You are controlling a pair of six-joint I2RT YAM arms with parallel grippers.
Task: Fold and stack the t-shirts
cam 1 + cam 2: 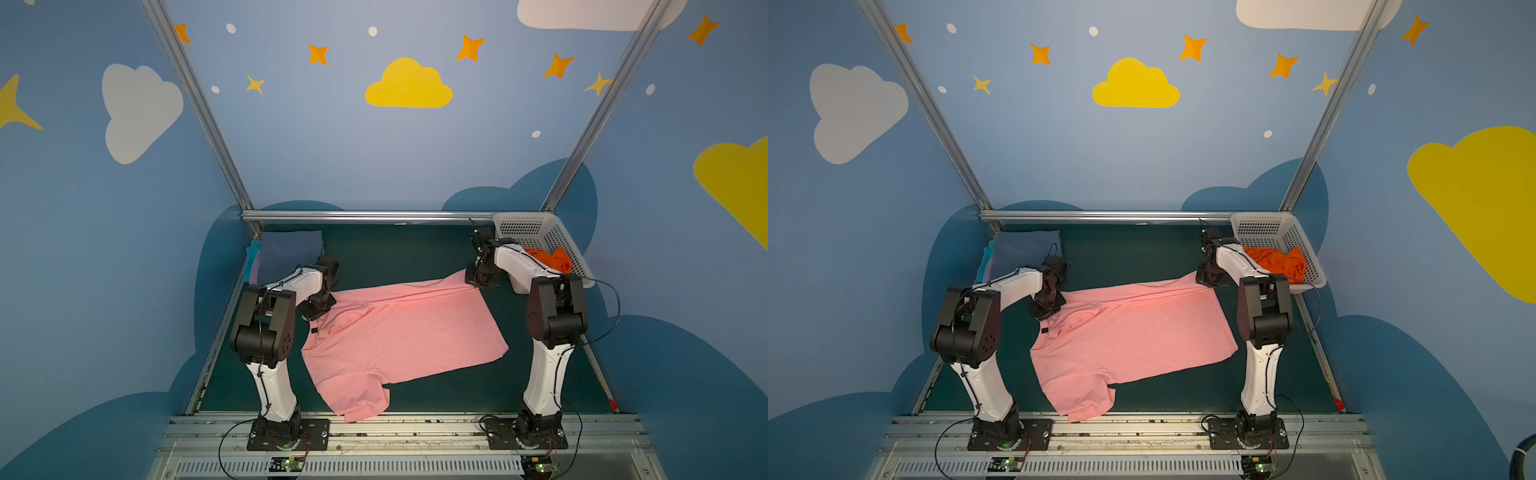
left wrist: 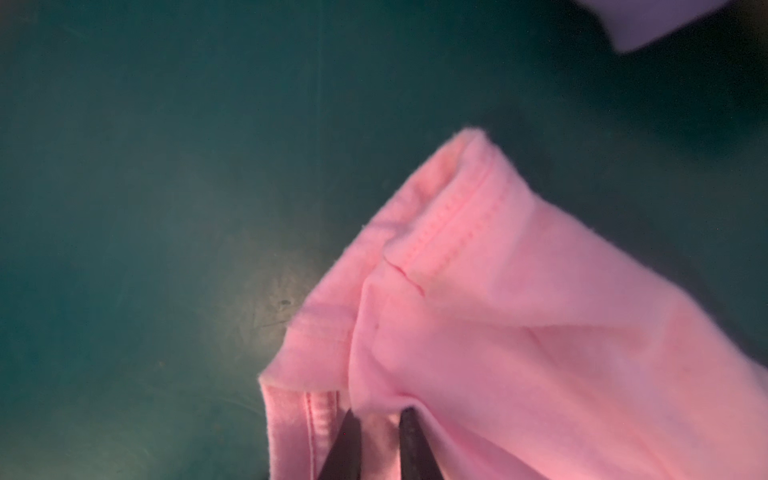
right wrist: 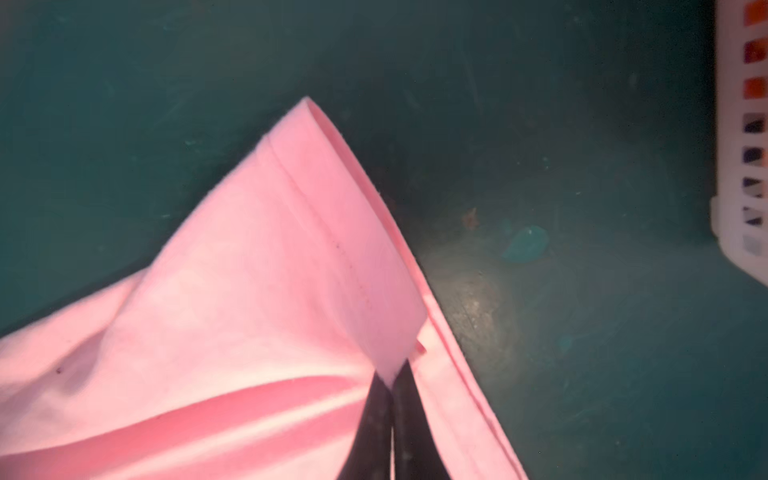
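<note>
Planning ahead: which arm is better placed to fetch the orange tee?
Right, likely: the basket holding the orange tee stands beside the right gripper, which grips the pink tee; the left gripper is farther off.

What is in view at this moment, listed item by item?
pink short-sleeved cotton t-shirt: one, light pink, spread across the middle of the mat.
folded t-shirt stack: one pile, slate-blue on top with lavender and teal edges beneath, far left corner.
crumpled orange t-shirt: one, bright orange, inside the basket.
white perforated plastic basket: one, white, far right corner.
dark green table mat: one, dark green, under everything.
left end effector: one, black, partly open over pink fabric near a stitched hem.
right end effector: one, black, shut on the pink shirt's far right hem corner.
</note>
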